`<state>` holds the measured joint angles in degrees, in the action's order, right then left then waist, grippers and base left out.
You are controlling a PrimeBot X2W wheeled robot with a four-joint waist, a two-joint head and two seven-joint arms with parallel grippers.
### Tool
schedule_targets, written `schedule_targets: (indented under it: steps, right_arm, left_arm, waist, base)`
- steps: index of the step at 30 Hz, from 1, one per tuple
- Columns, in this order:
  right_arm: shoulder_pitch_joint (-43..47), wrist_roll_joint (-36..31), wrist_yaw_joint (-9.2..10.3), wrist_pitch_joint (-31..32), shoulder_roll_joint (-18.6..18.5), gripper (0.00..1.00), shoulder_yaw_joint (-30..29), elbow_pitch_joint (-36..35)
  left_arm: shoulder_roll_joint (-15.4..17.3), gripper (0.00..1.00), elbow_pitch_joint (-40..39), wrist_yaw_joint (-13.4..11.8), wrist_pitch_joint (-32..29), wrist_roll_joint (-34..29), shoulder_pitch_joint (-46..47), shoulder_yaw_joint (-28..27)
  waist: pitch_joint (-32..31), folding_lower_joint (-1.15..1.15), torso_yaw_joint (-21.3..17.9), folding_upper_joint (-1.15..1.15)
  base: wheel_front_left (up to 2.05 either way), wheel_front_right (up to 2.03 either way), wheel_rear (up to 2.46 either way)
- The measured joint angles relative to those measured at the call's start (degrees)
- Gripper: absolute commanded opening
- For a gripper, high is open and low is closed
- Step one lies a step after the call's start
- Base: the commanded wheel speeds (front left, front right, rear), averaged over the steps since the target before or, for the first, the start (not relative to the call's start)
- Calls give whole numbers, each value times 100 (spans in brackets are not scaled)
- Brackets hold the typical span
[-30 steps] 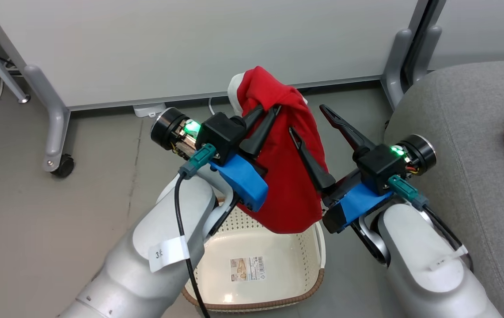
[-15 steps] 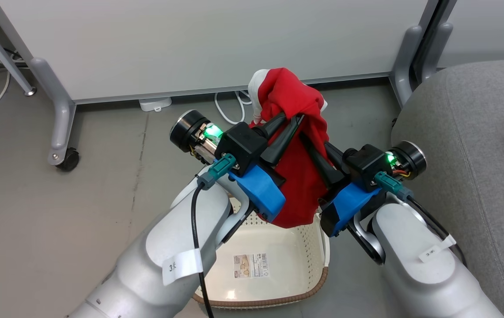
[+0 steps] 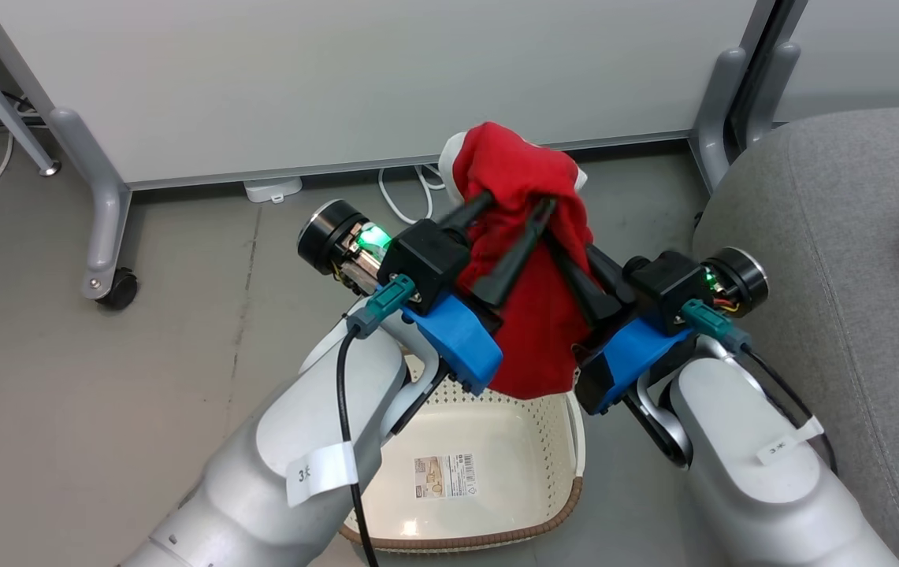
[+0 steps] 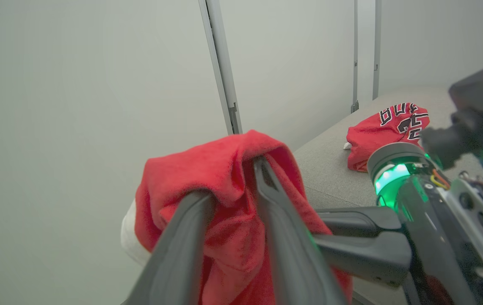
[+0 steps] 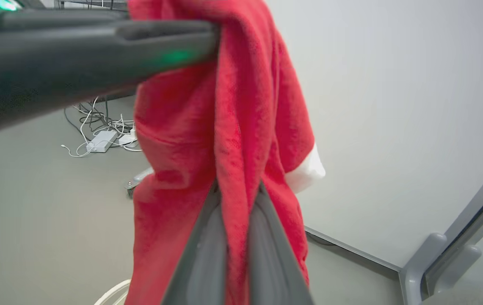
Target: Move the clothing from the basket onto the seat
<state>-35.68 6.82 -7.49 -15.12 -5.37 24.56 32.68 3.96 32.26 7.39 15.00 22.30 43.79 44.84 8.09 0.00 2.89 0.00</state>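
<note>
red garment (image 3: 529, 346) above basket (image 3: 570, 445) rim, right end effector (image 5: 237, 192) pinching it, left end effector (image 4: 230, 181) spread

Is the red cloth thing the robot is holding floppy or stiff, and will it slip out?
Probably floppy: the red garment hangs in soft folds below the dark fingers. Likely light too, since a thin fold pinched by the right gripper seems enough to help hold it. Its fuzzy surface probably grips rather than slips.
</note>
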Motion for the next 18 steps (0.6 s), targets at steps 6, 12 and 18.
schedule_targets:
  steps: [6, 12, 18]
  right_arm:
    - [54, 34, 0, 0, 29, 0, -240, -92]
    - [125, 38, 0, 0, 66, 0, -609, -220]
    - [201, 21, 0, 0, 80, 0, -1213, -478]
  left_arm:
    - [-1, 100, -7, 0, 0, -45, -64, -65]
    - [21, 100, -18, -1, 0, -120, -147, -108]
    - [63, 100, -46, -1, 4, -169, -225, -115]
  waist:
    - [29, 0, -22, 0]
    - [105, 0, -123, 0]
    - [252, 0, -324, 0]
  base:
    - [0, 0, 0]
    - [0, 0, 0]
    - [0, 0, 0]
